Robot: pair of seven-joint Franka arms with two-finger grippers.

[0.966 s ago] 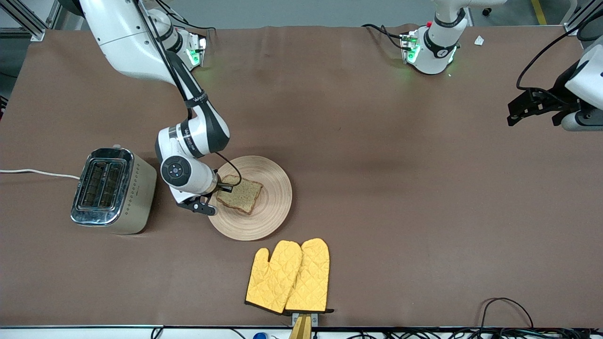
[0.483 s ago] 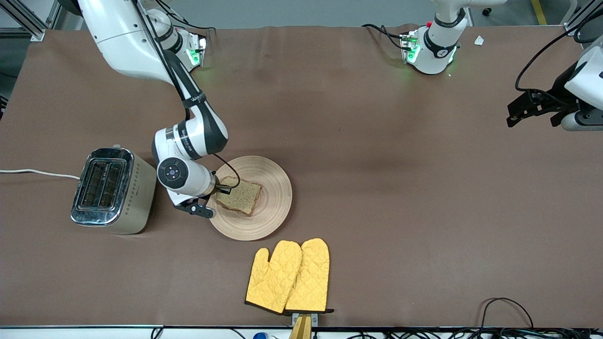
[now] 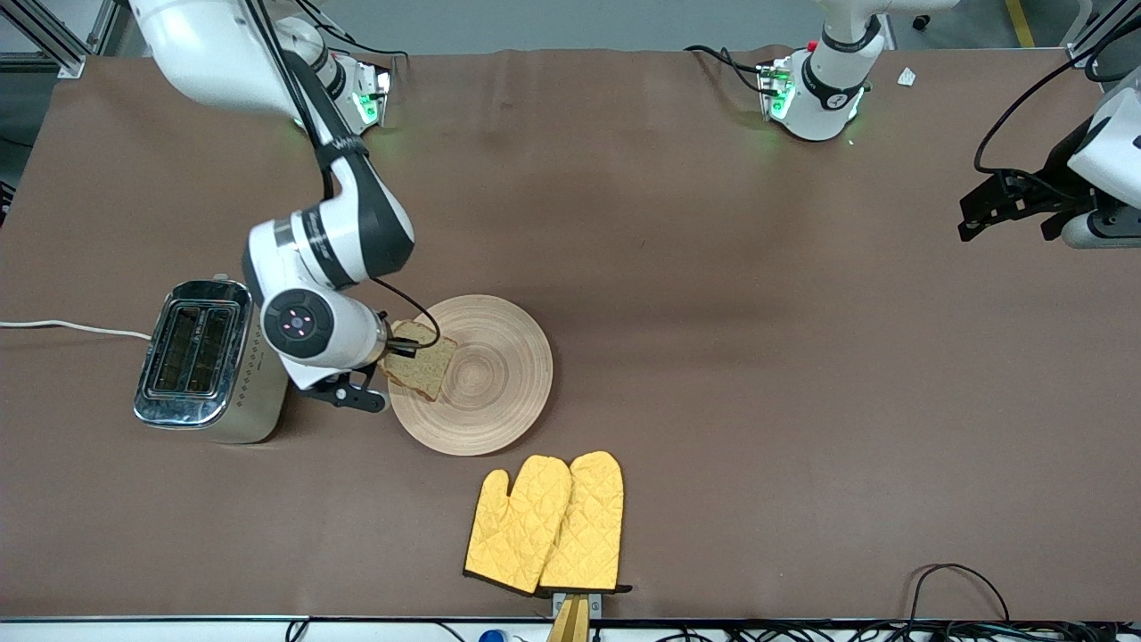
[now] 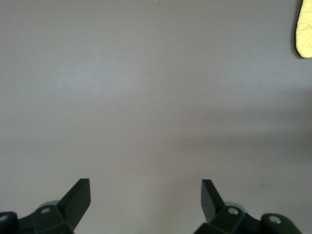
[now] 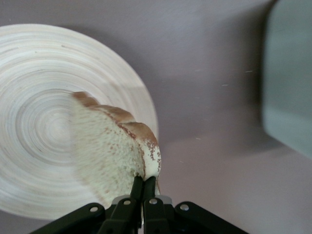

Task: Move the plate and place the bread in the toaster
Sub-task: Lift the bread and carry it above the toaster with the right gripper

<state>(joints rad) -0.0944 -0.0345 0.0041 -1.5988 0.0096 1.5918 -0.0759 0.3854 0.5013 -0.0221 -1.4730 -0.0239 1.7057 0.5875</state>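
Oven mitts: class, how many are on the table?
2. One mitt lies beside the other mitt, touching, nearer the front camera than the plate. None appear hidden.

Brown table, grey floor

Plate: round, pale wood, concentric ring grooves, flat on the table beside the toaster, toward the right arm's end. Nothing rests on it at its centre.

Bread: one squarish brown speckled slice with darker crust, lifted clear of the plate and tilted, over the plate's rim on the toaster's side. Pinched at one crust edge by the right gripper, fingers clamped tight on it.

Toaster: cream-beige body, shiny chrome top, two slots facing up, both empty. A row of small diamond marks runs along its side.
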